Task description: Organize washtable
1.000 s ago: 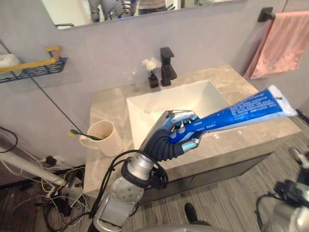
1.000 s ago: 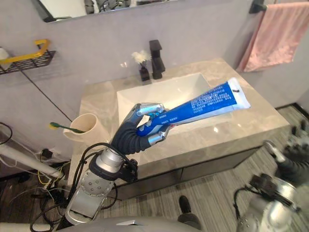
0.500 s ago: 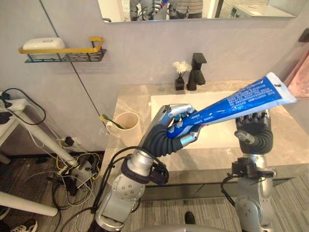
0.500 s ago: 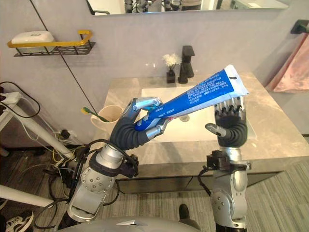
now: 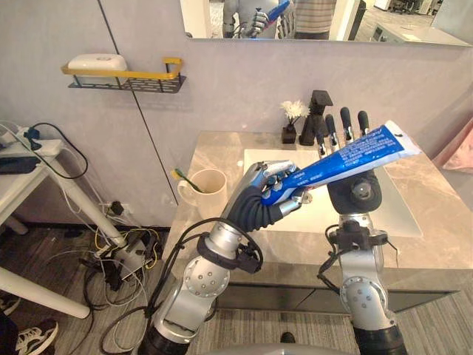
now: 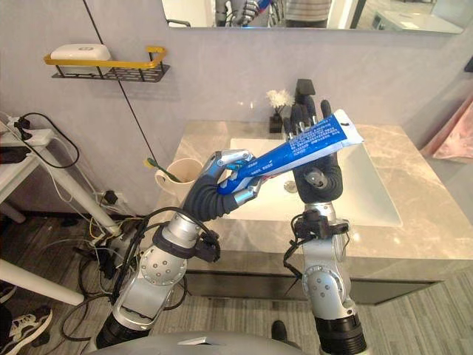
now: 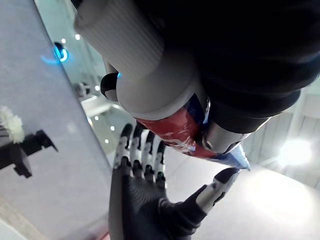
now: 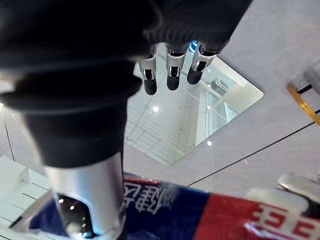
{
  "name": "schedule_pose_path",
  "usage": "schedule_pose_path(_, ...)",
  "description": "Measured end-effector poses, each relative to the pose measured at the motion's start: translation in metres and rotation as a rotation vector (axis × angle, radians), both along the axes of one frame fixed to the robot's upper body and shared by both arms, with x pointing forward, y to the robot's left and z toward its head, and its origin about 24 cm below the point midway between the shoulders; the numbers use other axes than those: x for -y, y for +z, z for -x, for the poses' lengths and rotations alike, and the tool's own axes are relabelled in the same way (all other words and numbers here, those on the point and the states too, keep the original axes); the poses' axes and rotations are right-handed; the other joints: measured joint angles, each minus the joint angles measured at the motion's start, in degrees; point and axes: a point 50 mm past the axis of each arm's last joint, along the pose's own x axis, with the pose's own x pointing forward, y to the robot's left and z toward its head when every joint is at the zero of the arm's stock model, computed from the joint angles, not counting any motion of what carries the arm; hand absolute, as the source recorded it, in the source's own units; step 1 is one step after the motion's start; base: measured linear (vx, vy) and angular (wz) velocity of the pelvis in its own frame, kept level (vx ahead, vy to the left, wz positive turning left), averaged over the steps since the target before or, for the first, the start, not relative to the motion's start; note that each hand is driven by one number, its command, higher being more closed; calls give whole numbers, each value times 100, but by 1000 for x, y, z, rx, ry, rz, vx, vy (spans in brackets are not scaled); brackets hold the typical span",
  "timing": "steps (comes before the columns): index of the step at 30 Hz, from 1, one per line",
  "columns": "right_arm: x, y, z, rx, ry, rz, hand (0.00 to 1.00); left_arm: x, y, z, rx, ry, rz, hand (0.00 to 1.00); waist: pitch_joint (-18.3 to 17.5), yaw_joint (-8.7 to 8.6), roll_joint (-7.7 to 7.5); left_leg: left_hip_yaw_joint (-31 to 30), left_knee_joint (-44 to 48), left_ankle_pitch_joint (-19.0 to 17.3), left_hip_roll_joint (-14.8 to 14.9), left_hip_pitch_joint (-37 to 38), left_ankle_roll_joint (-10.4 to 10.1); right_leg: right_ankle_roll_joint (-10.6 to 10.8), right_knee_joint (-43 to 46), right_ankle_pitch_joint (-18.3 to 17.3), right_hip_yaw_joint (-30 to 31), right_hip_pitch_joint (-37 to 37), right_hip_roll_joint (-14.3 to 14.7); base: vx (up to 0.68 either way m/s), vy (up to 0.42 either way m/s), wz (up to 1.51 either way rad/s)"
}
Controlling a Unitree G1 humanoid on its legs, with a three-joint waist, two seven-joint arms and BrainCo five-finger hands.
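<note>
1. Left eye view shows the left hand (image 5: 275, 194) curled tight round the low end of the blue tube (image 5: 355, 151). It holds the tube up in the air over the sink (image 5: 399, 211).
2. The tube has not left that hand. It still slants up, with its flat end highest and out to the right.
3. The big change is the right hand (image 5: 349, 196). A second ago it was down low at the edge. Half a second ago it was coming up under the flat end. Now it stands tall just behind the top half of the tube.
4. The right hand's fingers (image 5: 330, 127) are straight and a little spread, and its thumb sticks out to the side. It pinches nothing. It is hard to tell if it touches the tube or is only very near it.
5. The head camera has turned too, so the counter (image 5: 222, 144) looks shifted. The cup (image 5: 209, 194) has not moved. It stands on the counter left of the sink, with the toothbrush (image 5: 182, 177) in it.
6. It looks like the right hand is getting ready to take the tube, or to help hold it.
7. The tube is not put away yet, so that job is still to do.
8. The right hand should close on the tube before the left lets go, or the tube may drop into the sink.
</note>
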Motion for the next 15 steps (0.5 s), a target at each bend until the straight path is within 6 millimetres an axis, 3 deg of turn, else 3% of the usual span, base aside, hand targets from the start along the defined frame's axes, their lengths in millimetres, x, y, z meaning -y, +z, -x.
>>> schedule_pose_path(12,-19,3,0,1,110,-43,0,11,-9,-6,-36,-28,-27,100,-36,108,-54,-5,-2,0,0,-8,0,0,-1,1,0,-11,3,0,0,0)
schedule_pose_path(15,-29,4,0,2,160,-31,0,17,-6,-19,-11,-33,-58,100,-69,114,-101,0,11,0,1,-22,0,-2,-1,4,5,-23,5,0,0,0)
